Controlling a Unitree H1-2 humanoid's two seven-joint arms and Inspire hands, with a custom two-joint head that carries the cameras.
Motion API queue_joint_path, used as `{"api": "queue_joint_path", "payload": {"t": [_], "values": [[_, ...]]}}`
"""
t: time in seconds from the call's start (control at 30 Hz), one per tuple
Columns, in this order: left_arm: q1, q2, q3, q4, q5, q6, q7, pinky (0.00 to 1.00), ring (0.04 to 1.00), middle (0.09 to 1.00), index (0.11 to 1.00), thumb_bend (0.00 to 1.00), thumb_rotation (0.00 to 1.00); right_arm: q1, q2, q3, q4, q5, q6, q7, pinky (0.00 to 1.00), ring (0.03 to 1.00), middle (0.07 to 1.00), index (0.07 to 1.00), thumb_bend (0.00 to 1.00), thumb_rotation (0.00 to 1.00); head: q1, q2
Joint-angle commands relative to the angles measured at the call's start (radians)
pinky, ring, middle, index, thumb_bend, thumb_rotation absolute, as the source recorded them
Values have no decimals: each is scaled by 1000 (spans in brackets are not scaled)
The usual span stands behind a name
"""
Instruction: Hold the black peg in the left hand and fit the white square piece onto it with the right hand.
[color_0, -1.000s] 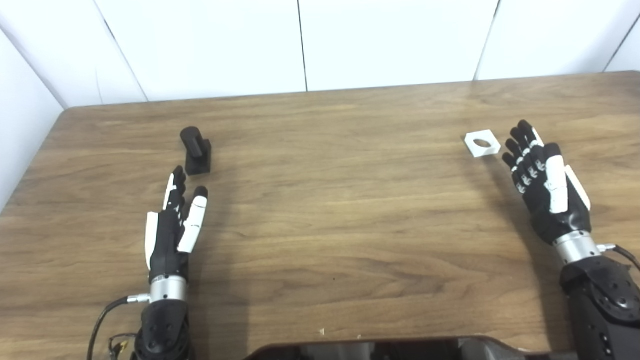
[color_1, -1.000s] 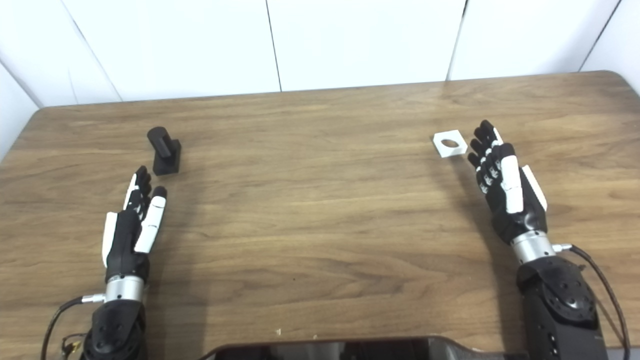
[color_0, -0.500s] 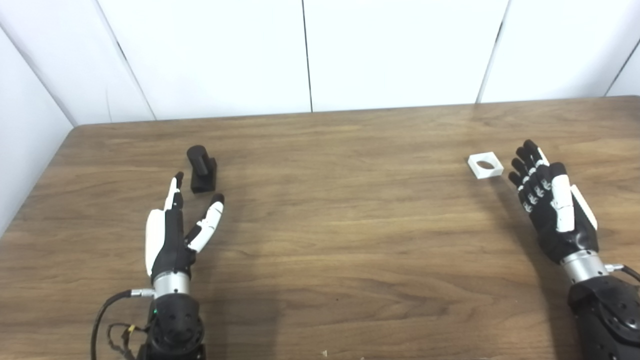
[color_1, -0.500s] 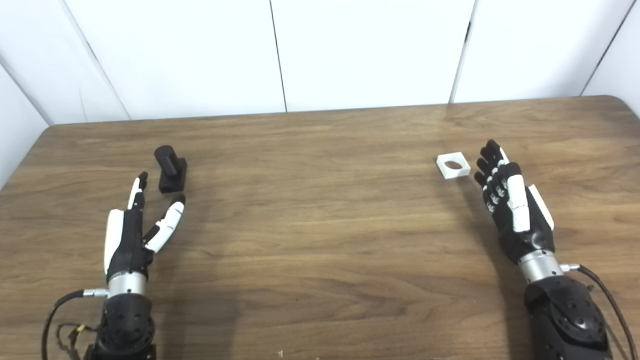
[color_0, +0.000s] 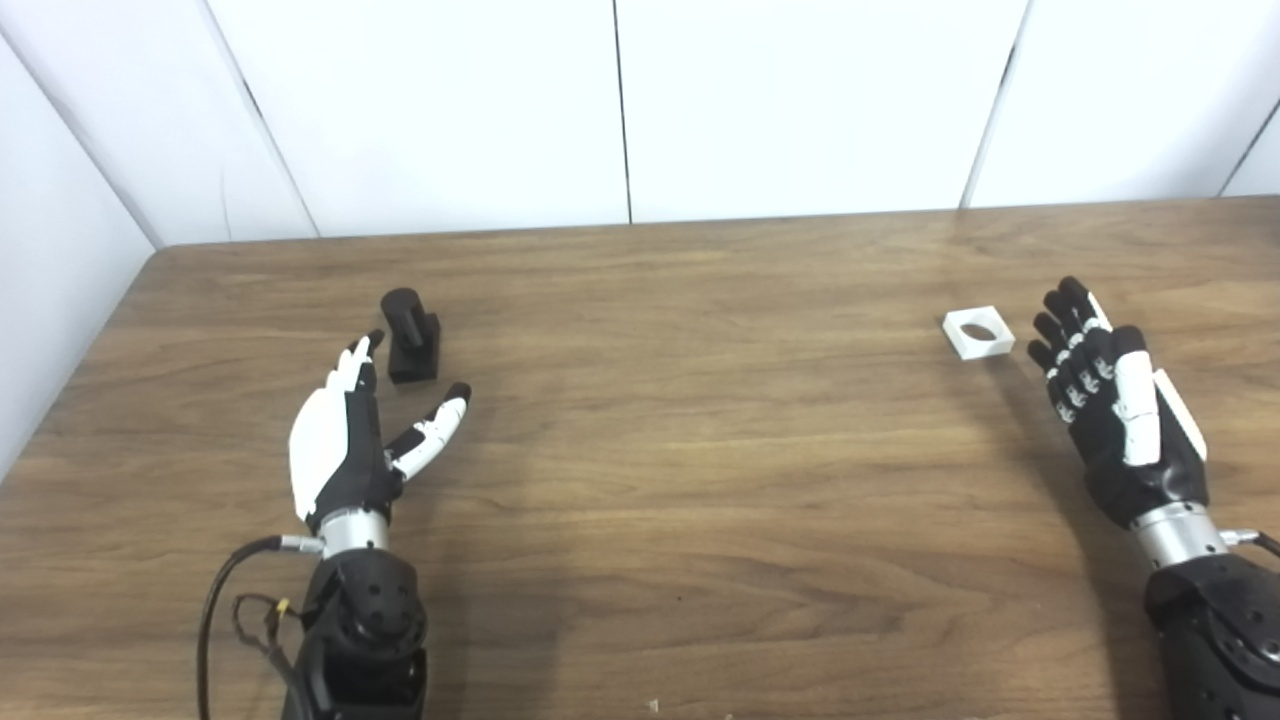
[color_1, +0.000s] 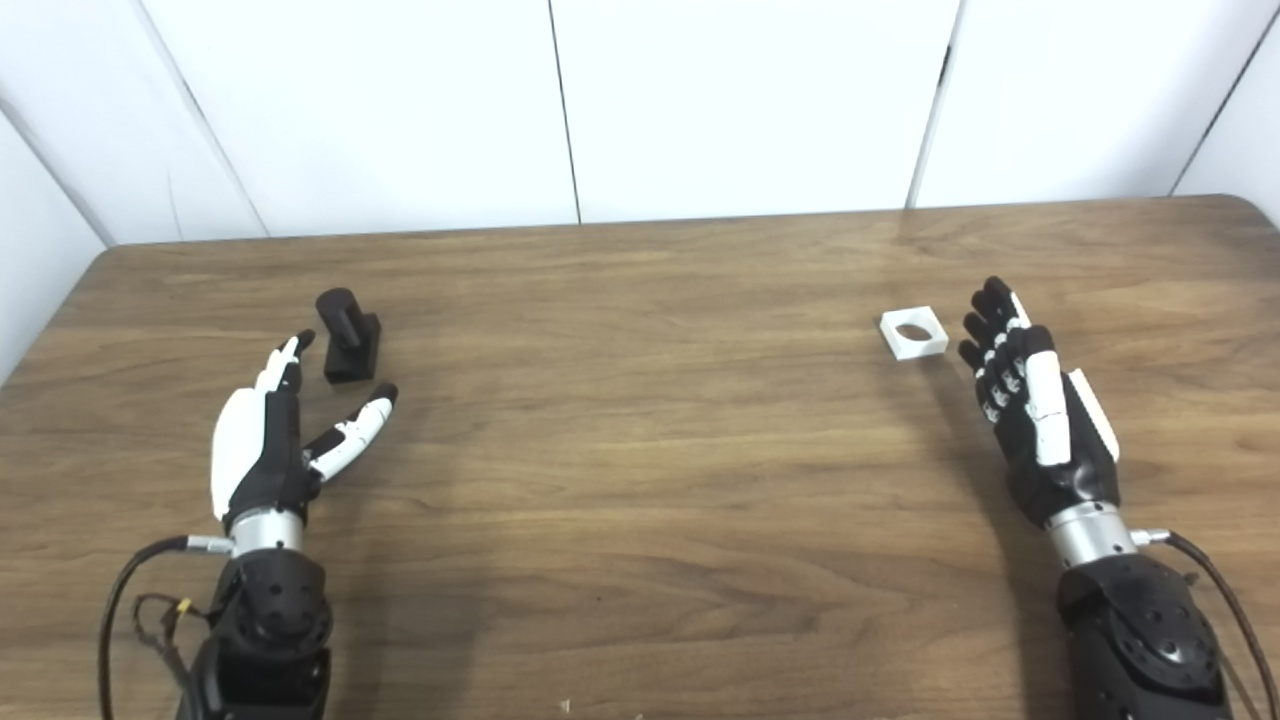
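I have my left hand spread wide, fingers and thumb apart, holding nothing. The black peg stands upright on its small base on the bench, toward the far left corner. It sits just past my fingertips, right in line with the gap between my fingers and thumb. So I think the next thing to do is push this hand straight ahead until the peg is inside that gap, then close around it. The peg's long side points up, so I would grab it from the side.

My right hand is also holding nothing, fingers straight and close side by side. The white square piece lies flat near the right edge of the bench, its round hole facing up. It is just beside my right fingertips, a little to their left, not touching. The two parts are well apart from each other.
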Motion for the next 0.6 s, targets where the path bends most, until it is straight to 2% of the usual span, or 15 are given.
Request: {"api": "queue_joint_path", "payload": {"t": [0.0,0.17,0.57], "values": [[-60,5,11,8,61,-2,30,1000,1000,1000,888,636,432,74,37,10,98,9,-19,6,1000,1000,1000,1000,549,1000,1,0],[-105,0,33,79,153,-1,26,1000,1000,1000,870,685,414,79,37,7,109,12,-33,11,1000,1000,1000,1000,560,1000,3,-4],[-174,7,62,198,203,-2,57,1000,1000,1000,866,731,448,87,27,-1,135,17,-48,20,1000,1000,1000,1000,601,1000,15,-7]]}}
